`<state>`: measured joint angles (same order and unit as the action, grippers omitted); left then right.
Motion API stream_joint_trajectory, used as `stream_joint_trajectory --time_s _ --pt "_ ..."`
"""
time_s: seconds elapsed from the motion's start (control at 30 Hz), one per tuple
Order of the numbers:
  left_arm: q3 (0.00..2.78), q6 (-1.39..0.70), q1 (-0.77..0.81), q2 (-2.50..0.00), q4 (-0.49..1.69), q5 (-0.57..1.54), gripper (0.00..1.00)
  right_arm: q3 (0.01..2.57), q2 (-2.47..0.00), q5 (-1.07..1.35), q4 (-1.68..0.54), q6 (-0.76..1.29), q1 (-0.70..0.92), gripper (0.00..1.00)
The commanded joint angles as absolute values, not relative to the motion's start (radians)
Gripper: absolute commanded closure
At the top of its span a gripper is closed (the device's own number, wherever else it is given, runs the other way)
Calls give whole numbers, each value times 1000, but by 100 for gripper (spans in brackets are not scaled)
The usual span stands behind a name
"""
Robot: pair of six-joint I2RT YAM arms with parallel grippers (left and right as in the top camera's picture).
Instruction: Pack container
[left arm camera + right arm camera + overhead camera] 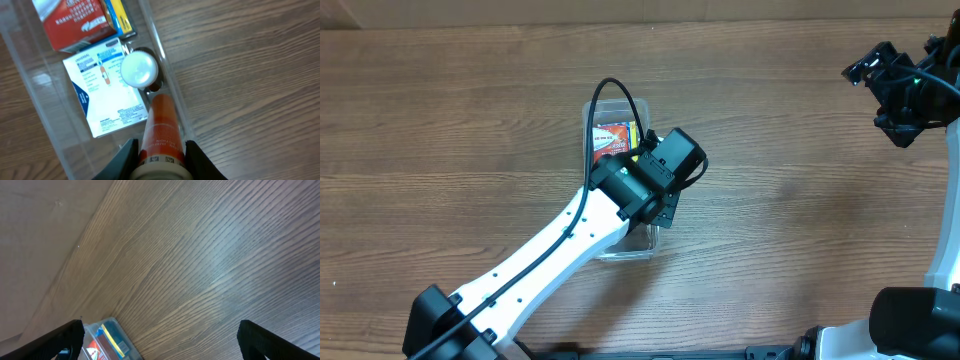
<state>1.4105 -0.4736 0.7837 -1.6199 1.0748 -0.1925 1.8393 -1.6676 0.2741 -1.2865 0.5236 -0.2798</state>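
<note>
The clear plastic container [590,122] lies lengthwise at the table's middle, mostly under my left arm. In the left wrist view its clear wall [167,82] runs along the right of its contents: a red box [75,22], a white and blue box [107,95] and a white bottle cap [138,68]. My left gripper [160,159] is shut on an orange tube [161,127] with a white end, held over the container's right side. My right gripper [890,85] is open and empty, raised at the far right. The container's far end shows in the right wrist view [112,340].
Bare wood-grain table [800,200] surrounds the container on all sides. The left arm [550,250] crosses the table's front left. The right arm's base [920,320] stands at the front right corner.
</note>
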Motion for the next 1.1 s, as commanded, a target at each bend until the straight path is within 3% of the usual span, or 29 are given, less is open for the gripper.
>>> stream_joint_trajectory --time_s 0.0,0.1,0.2,0.23,0.3,0.5,0.63,0.77,0.87,1.07 --pt "1318 -493 777 -1616 985 -213 78 1845 -1665 279 -1284 521 -278 0" --pt "1277 -494 777 -1616 941 -210 74 1845 -1665 279 -1284 521 -278 0" --pt "1280 -494 771 -1615 941 -208 54 1845 -1665 279 -1284 521 -278 0" --pt "1282 -494 767 -1615 944 -209 41 1845 -1665 279 -1284 521 -278 0" --pt "1314 -494 753 -1615 973 -209 0 1845 -1665 279 -1284 521 -278 0" --pt "1680 -479 679 -1613 1252 -247 0 1845 -1665 279 -1284 521 -278 0" --pt "1965 -521 503 -1605 1512 -371 0 1845 -1665 279 -1284 521 -278 0" --pt "2005 -565 234 -1574 1626 -366 0 1845 -1665 279 -1284 521 -278 0" --pt "1992 -487 44 -1576 1634 -255 0 1845 -1665 279 -1284 521 -278 0" --pt "1954 -389 -59 -1582 1619 -137 0 1845 -1665 279 -1284 521 -278 0"
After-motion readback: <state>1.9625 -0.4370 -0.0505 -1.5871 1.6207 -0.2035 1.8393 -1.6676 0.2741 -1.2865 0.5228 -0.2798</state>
